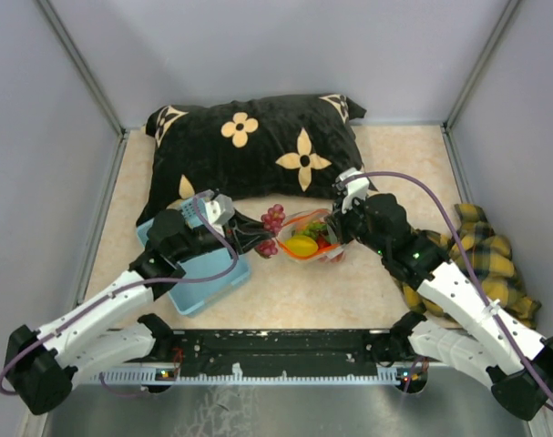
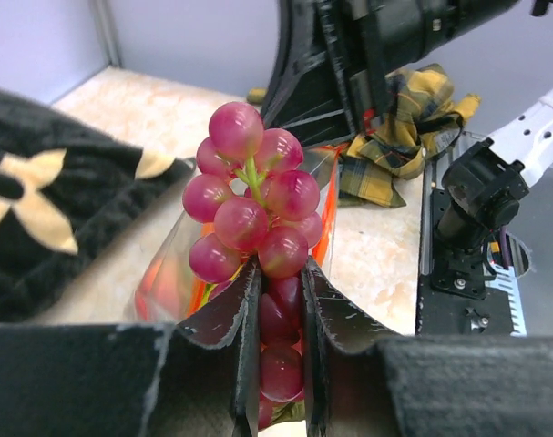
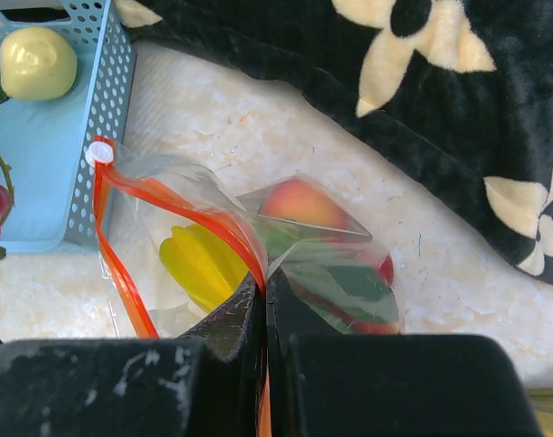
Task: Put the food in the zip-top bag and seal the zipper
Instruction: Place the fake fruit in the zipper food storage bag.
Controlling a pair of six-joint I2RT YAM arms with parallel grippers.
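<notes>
Where overhead blurs, wrist view shows grapes (image 2: 258,218) — clamped (left hand (image 2: 281,273)).

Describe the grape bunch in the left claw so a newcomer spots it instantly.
Find the black flowered pillow at the back; in front of it lies the clear zip-top bag with a red zipper. At the bag's left, the left claw grips the grape bunch: a cluster of pink-purple balls, unlike the yellow piece and peach inside the bag.

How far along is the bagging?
Done: a yellow piece and a peach sit inside the zip-top bag. In hand: left tool grips the purple grapes near the bag's mouth, whose rim right tool pinches. Left: a pale pear in the blue basket, then the open zipper.
</notes>
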